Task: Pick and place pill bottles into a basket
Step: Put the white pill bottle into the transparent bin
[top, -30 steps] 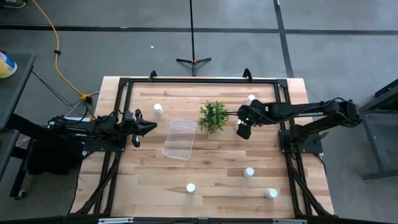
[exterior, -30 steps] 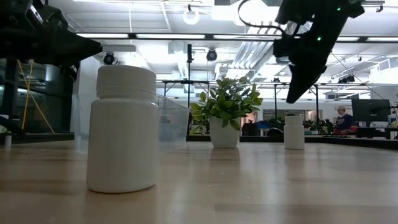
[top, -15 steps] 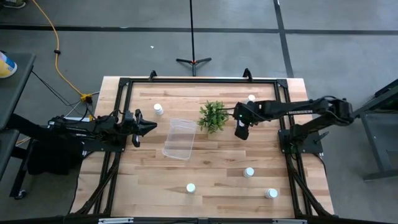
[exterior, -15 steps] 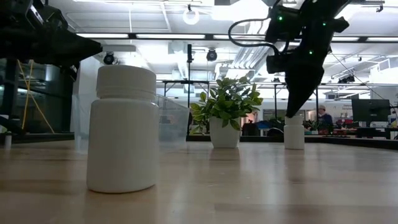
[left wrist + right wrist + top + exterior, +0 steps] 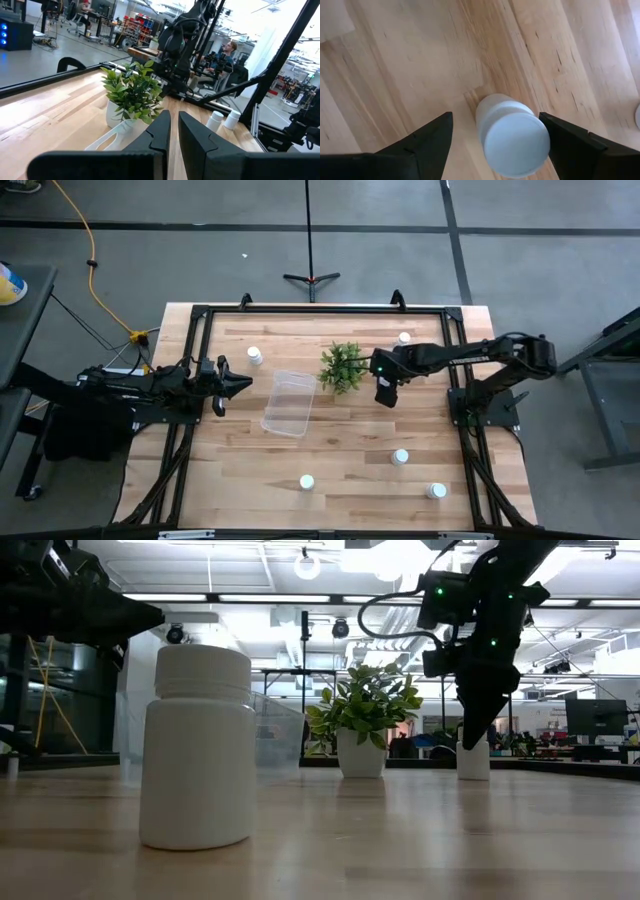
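Perhaps six pill bottles point(image 5: 307, 481), one basket point(image 5: 288, 403)

Likely lab: desks point(image 5: 145, 50), ceiling lights point(image 5: 300, 597).

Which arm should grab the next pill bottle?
The right. Its open hand already brackets a pill bottle standing on the table beside the plant. The left hand waits at the table's left edge, beside the basket.

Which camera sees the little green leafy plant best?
The left wrist view: the little green leafy plant in its white pot is close and big. The low view shows it smaller, side-on. The high view shows only leaves from above. The right wrist view misses it.
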Robot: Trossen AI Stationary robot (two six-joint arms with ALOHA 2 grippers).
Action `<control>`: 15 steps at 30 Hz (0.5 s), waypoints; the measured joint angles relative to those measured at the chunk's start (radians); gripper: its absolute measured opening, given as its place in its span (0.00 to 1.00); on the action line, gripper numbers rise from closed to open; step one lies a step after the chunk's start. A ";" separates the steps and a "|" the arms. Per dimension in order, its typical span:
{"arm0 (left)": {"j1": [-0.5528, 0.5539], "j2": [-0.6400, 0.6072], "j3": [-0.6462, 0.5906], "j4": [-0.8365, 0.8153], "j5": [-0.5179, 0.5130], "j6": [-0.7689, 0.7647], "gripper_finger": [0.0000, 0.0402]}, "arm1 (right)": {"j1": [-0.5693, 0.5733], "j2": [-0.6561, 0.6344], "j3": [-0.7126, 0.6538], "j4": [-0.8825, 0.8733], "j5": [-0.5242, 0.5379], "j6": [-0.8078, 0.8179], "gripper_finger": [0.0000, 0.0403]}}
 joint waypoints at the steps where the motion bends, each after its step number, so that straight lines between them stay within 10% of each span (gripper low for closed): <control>1: 0.000 0.000 0.000 0.000 0.000 0.000 0.18 | 0.000 0.002 0.000 0.000 0.000 0.000 0.69; 15: 0.000 0.000 0.000 0.000 0.000 0.000 0.18 | 0.000 0.003 0.000 -0.007 0.011 0.000 0.57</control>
